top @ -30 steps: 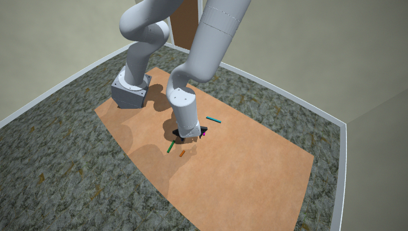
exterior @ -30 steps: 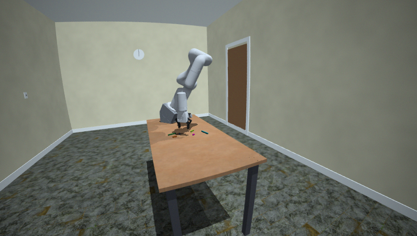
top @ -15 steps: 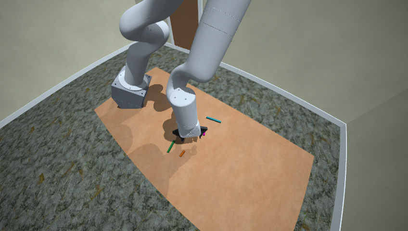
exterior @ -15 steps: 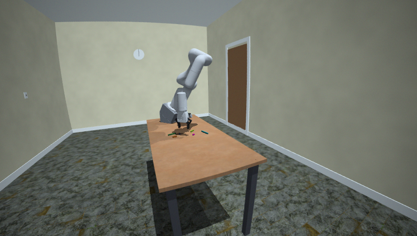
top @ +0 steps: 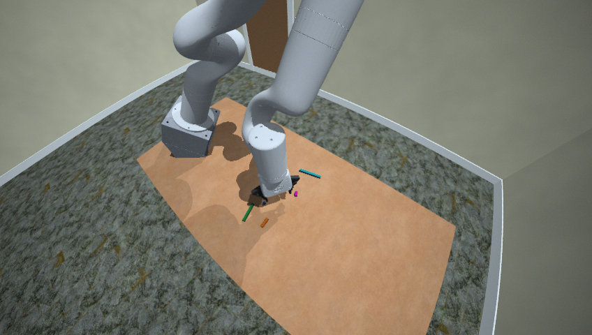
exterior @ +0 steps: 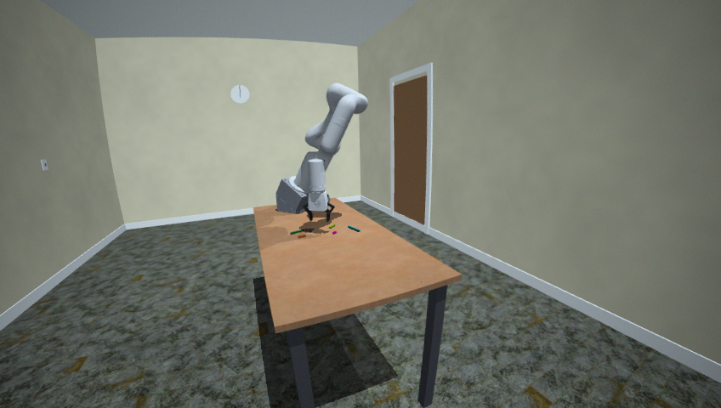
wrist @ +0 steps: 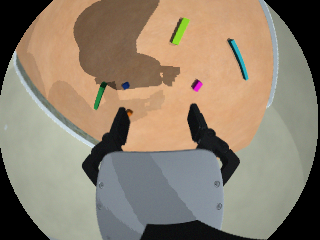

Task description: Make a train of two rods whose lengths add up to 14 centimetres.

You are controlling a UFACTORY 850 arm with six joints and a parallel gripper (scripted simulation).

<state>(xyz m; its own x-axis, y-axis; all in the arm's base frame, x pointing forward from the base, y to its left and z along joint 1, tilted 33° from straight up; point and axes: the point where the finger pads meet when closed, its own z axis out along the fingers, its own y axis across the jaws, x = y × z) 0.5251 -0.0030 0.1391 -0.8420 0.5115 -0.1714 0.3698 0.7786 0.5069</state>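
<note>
My gripper [top: 277,194] [exterior: 319,217] [wrist: 157,112] looms nearest at the wrist view's lower centre, spread wide, empty. Turquoise [top: 309,173] [exterior: 354,229] [wrist: 238,59] lies upper right, orange [top: 264,222] [exterior: 302,235] [wrist: 130,113] left of centre; both look light, stiff, best pinched mid-length across their sides. I see no readable labels.

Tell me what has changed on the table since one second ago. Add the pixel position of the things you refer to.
The black two-finger gripper [top: 278,196] [exterior: 319,218] [wrist: 157,112] has shifted slightly, its right-hand finger in the top view moving up the picture and uncovering more of the short magenta rod [top: 295,193] [exterior: 334,232] [wrist: 197,86]. Nothing was grasped or released. The rods visibly stayed put.
</note>
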